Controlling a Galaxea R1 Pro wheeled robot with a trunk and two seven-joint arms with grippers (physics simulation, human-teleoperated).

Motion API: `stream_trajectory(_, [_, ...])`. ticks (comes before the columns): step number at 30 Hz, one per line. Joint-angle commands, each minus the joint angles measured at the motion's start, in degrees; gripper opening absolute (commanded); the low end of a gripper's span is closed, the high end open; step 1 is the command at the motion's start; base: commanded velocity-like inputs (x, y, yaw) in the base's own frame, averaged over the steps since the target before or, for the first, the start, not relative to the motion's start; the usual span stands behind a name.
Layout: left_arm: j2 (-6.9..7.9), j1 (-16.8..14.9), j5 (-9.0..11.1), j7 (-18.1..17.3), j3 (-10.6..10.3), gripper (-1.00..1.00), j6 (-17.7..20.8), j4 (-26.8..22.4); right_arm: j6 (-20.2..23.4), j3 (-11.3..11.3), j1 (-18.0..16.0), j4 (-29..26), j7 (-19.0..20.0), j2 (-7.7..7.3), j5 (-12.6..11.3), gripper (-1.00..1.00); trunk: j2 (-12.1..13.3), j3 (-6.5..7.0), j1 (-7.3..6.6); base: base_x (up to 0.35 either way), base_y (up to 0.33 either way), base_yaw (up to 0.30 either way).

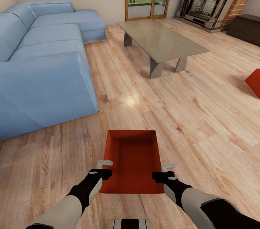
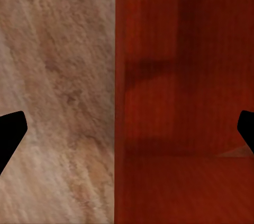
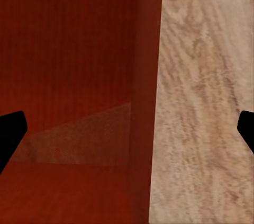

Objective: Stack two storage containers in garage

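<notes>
Only a corner of the second storage container (image 1: 254,81) is seen, cut off by the frame edge, well right of the grey table (image 1: 159,39). Open plank floor (image 1: 202,120) is left between sofa (image 1: 39,66) and table. The near container (image 1: 132,160) is straddled: left gripper (image 1: 104,169) and right gripper (image 1: 163,172) are spread wide over its side walls, contact not discernible.
</notes>
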Motion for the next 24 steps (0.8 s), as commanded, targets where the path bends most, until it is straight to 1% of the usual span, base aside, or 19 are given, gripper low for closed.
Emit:
stream_trajectory(1, [0.04,0.0,0.5,0.4,-0.5,1.0,0.3,-0.1,-0.3,0.5,0.0,0.1,-0.1,0.02,-0.6,1.0,0.0,-0.03,-0.01,0.0,0.0,0.0])
stream_trajectory(10, [0.04,0.0,0.5,0.4,-0.5,1.0,0.3,-0.1,-0.3,0.5,0.0,0.1,-0.2,0.02,-0.6,1.0,0.0,-0.03,-0.01,0.0,0.0,0.0])
stream_trajectory(16, [0.04,0.0,0.5,0.4,-0.5,1.0,0.3,-0.1,-0.3,0.4,0.0,0.0,-0.2,-0.46,-0.5,1.0,0.0,-0.03,-0.01,0.0,0.0,0.0])
stream_trajectory(24, [0.04,0.0,0.5,0.4,-0.5,1.0,0.3,-0.1,-0.3,0.4,0.0,0.0,-0.2,-0.47,-0.6,1.0,0.0,-0.03,-0.01,0.0,0.0,0.0])
